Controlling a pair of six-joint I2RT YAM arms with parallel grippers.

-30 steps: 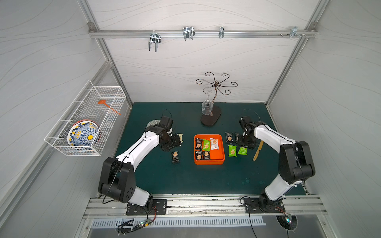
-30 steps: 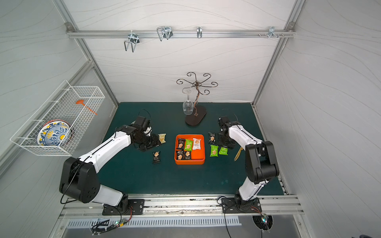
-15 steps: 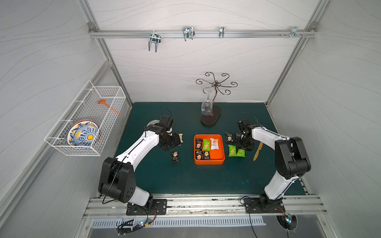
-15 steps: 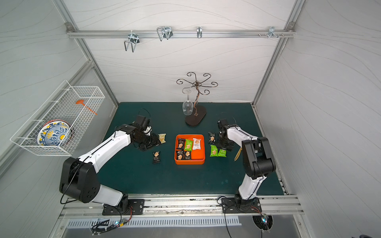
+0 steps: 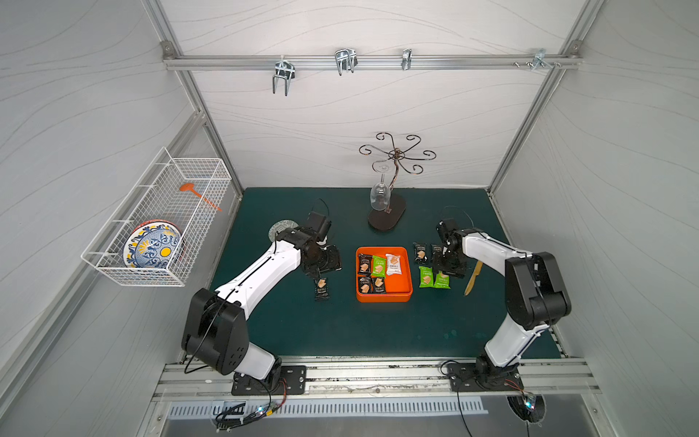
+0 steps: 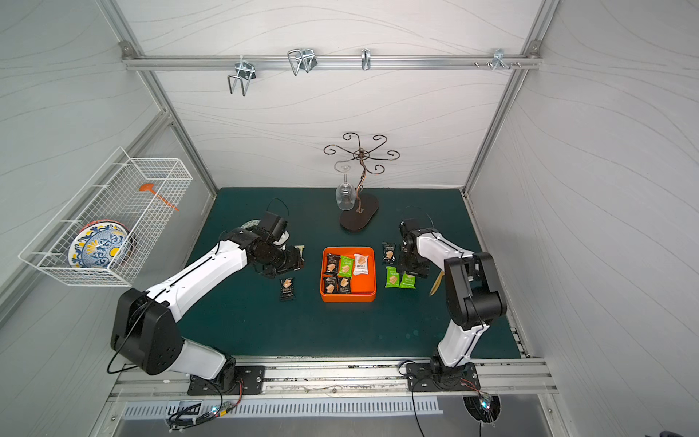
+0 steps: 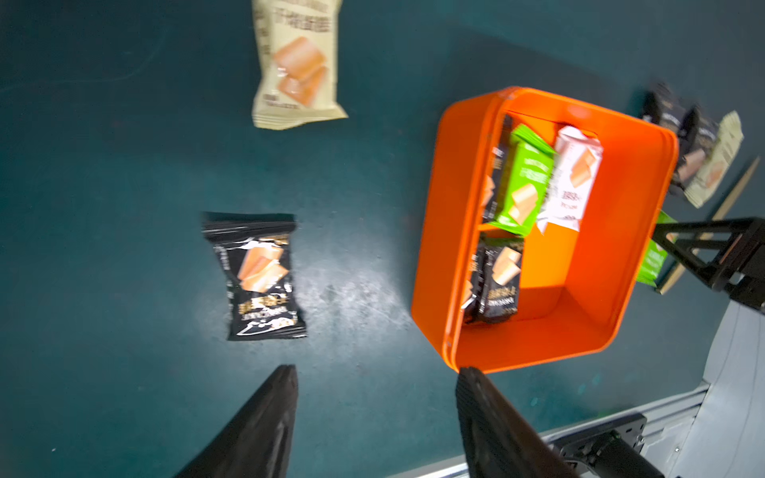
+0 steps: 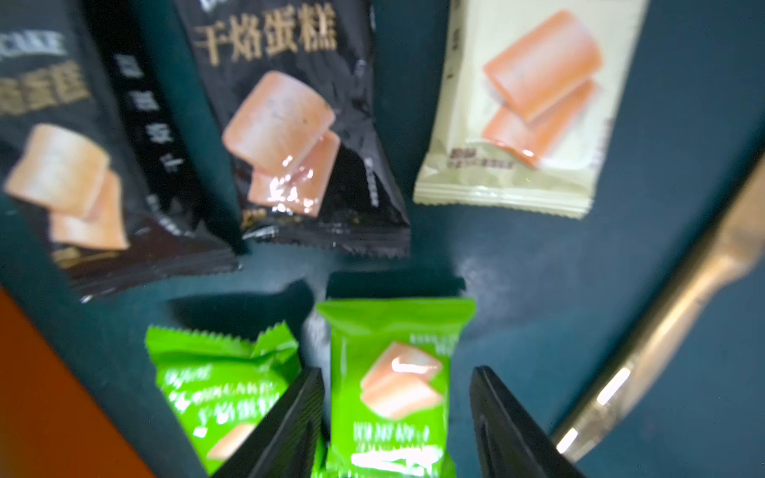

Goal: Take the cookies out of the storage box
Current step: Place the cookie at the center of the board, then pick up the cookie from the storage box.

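The orange storage box (image 5: 382, 298) (image 6: 348, 297) (image 7: 439, 231) sits mid-mat and holds several cookies (image 5: 378, 265): black, green and white packets. Left of it lie a black packet (image 5: 322, 288) (image 7: 261, 277) and a pale yellow one (image 6: 300, 248) (image 7: 296, 70). My left gripper (image 5: 333, 261) (image 7: 377, 370) hovers open above bare mat beside the box's corner, holding nothing. Right of the box lie black packets (image 5: 420, 252) (image 8: 298, 132), a pale yellow packet (image 8: 534, 107) and two green ones (image 5: 426, 276) (image 8: 219, 385). My right gripper (image 5: 448, 270) (image 8: 397, 370) is open, straddling the outer green packet (image 5: 441, 280) (image 8: 393, 385), which rests on the mat.
A wooden knife (image 5: 474, 278) (image 8: 662, 331) lies just right of the green packets. A glass stand (image 5: 387, 215) with a hanging wine glass stands behind the box. A round coaster (image 5: 280, 229) lies behind the left arm. A wire basket (image 5: 159, 227) with a plate hangs on the left wall.
My right gripper has lowered the green packet beside the other green one and opened its jaws, letting it go. The left arm has moved slightly toward the box.
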